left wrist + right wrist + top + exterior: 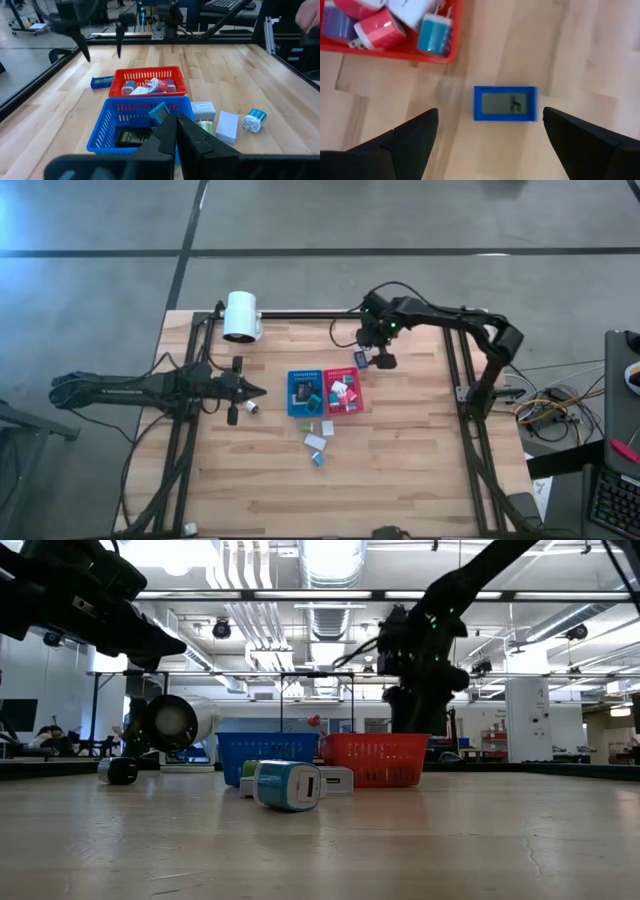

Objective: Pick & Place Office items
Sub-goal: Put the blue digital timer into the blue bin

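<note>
A small blue clock with a grey display (505, 103) lies flat on the wood, just beyond the red tray (343, 392). My right gripper (490, 112) hangs open above it, one finger on each side, touching nothing. The red tray holds pink, white and teal plug blocks (380, 22). The blue tray (303, 393) holds a black display unit (134, 135). White blocks (316, 442) and a teal-and-white plug (254, 120) lie loose near the trays. My left gripper (176, 125) is shut and empty, level above the table left of the blue tray.
A big white cylinder (241, 315) stands at the far left of the table on the black frame rail. A small dark item (250, 408) lies near my left gripper. Bare wood stretches along the near side and to the right of the trays.
</note>
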Robot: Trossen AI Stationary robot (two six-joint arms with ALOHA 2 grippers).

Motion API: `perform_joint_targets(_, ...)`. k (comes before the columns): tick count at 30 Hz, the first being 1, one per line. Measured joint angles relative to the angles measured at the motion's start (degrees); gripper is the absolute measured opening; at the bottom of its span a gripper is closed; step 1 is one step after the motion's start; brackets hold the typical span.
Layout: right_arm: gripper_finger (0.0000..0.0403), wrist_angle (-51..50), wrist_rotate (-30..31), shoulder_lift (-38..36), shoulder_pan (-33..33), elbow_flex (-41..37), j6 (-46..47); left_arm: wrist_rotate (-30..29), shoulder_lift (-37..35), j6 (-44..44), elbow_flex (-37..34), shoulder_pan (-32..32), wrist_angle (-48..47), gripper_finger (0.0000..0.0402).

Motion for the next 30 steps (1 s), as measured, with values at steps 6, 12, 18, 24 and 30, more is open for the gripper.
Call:
perform_joint_targets(6,0.0354,1.8,-0.9,4.6,0.3,0.0,-0.2,0.0,0.0,0.0,0.0,0.0,0.0,0.0017)
perform_joint_targets(12,0.0354,4.1,-0.5,6.0,0.1,1.1,0.4,0.0,0.0,0.0,-0.8,0.0,-0.2,0.0018)
perform_joint_targets(18,0.0354,4.2,-0.1,6.5,0.0,1.4,-0.9,0.0,0.0,0.0,-1.6,0.0,0.0,0.0016)
perform_joint_targets(24,0.0354,4.5,0.9,10.0,0.0,1.5,-1.0,0.0,0.0,0.0,-1.7,0.0,0.0,0.0018)
perform_joint_targets(30,0.0354,4.7,1.3,14.5,0.0,3.2,-0.2,0.0,0.0,0.0,-1.7,0.0,0.0,0.0018)
